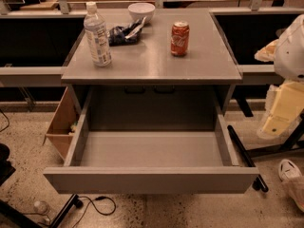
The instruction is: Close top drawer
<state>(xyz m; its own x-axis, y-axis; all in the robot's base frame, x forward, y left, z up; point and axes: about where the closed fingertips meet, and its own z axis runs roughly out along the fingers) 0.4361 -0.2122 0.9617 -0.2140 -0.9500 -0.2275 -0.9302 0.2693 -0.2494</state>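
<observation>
The top drawer (151, 179) is a wide matte-grey drawer with a plain flat front. It is pulled far out of the grey cabinet (152, 65), and its deep grey box interior (151, 148) holds nothing. My arm's white shell (290, 46) shows at the right edge. Below it, the cream-coloured gripper (281, 110) hangs to the right of the drawer's right side, apart from the drawer. The lower drawers are hidden under the open drawer.
On the cabinet top stand a water bottle (97, 34), a red soda can (180, 39), a dark snack bag (124, 33) and a white bowl (141, 11). A cardboard box (61, 125) stands at the left. A cable (97, 204) and a shoe (292, 175) lie on the floor.
</observation>
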